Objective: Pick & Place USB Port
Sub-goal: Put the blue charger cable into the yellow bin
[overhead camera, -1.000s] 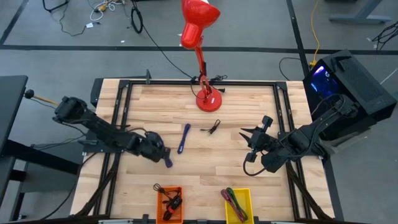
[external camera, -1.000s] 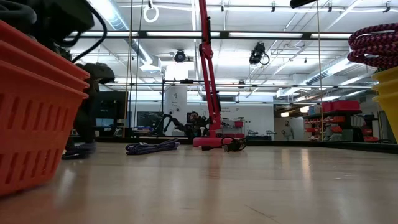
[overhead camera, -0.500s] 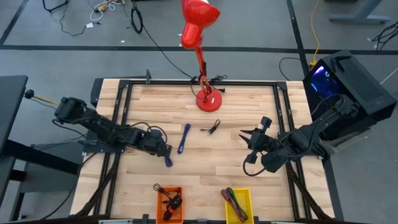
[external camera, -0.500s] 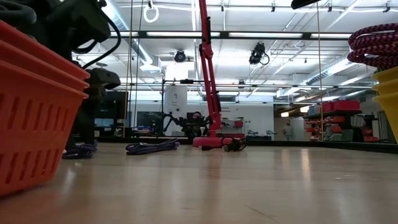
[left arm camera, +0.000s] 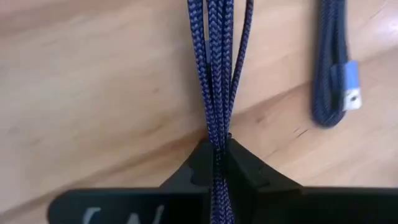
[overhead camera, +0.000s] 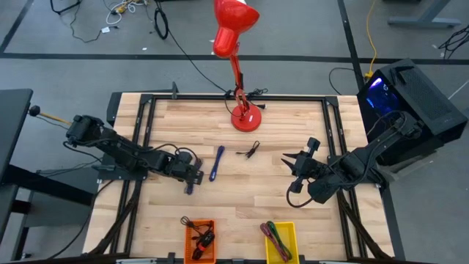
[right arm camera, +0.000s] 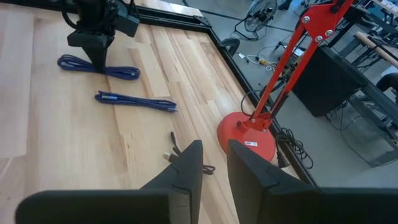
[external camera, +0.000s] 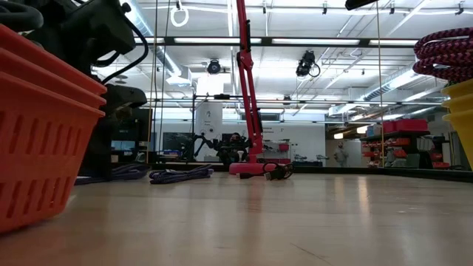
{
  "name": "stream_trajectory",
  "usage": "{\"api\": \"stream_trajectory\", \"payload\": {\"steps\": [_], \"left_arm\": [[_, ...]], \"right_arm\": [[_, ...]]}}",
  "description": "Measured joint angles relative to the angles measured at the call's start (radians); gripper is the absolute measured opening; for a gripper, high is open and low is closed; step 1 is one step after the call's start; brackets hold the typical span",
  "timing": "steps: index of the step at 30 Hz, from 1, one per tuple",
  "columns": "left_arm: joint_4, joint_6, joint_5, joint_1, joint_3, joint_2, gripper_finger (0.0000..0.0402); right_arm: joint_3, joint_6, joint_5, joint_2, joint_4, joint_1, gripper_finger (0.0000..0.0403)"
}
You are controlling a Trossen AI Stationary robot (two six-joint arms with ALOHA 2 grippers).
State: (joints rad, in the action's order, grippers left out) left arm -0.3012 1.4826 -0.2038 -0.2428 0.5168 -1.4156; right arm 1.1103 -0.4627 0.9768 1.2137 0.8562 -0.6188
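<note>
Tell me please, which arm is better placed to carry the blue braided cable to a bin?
The left. The left gripper is already shut on the bundled blue braided cable on the wooden table. The right gripper is open, well away to the cable's right, holding nothing.

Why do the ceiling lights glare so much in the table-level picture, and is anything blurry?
Low view: bright ceiling strips reflect as sheen on the table; the near orange basket looks soft. Left wrist view: the blue cable in the left pincer is crisp; the table's far end blurs.
</note>
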Motion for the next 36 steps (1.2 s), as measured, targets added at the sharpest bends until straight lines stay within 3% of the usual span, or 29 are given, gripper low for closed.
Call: {"api": "stream_trajectory", "payload": {"steps": [10, 17, 22, 27, 33, 36], "left_arm": [[-0.02, -0.118, -0.076, -0.014, 0.022, 0.024, 0.0021], [-0.091, -0.323, -0.159, -0.072, 0.176, 0.097, 0.002], [-0.199, -0.535, -0.304, -0.125, 0.342, 0.132, 0.002], [-0.167, -0.84, -0.411, -0.17, 0.502, 0.134, 0.0019], [0.041, -1.211, -0.464, -0.187, 0.579, 0.132, 0.0019], [0.134, -1.319, -0.464, -0.185, 0.582, 0.132, 0.0019]], "right_arm": [[0.0, 0.0, -0.001, 0.0, 0.0, 0.0, 0.0075], [0.0, -0.035, -0.001, 0.0, 0.0, 0.0, 0.0075], [0.0, -0.066, 0.0, 0.0, -0.013, 0.0, 0.0075], [0.0, -0.048, 0.001, 0.003, -0.098, 0.008, 0.0075], [0.0, 0.153, -0.062, 0.04, -0.35, 0.046, 0.0075], [-0.001, 0.309, -0.126, 0.065, -0.522, 0.076, 0.0075]]}}
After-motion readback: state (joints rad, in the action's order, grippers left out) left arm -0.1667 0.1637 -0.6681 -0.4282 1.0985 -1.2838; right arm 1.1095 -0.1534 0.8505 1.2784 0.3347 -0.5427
